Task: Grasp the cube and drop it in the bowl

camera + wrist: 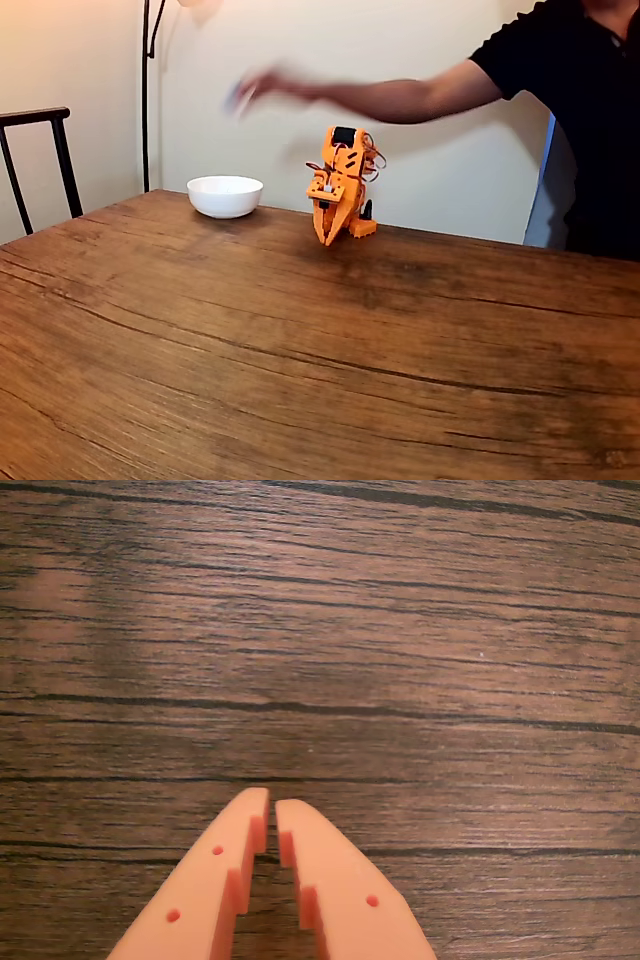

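Observation:
My orange gripper (272, 806) points at bare wood in the wrist view, its jaws nearly touching with nothing between them. The fixed view has the orange arm folded at the table's far side, with the gripper (327, 236) hanging tip-down just above the wood. The white bowl (225, 196) stands on the table to the left of the arm, about a bowl's width away. A person's blurred hand (250, 90) reaches over the bowl, well above it. A faint bluish spot at its fingertips could be the cube, but it is too blurred to tell.
The person in a black shirt (570, 100) stands at the right behind the table (300, 370). A dark chair back (40, 150) stands at the left edge and a lamp pole (146, 90) behind it. Wide wooden surface lies in front of the arm.

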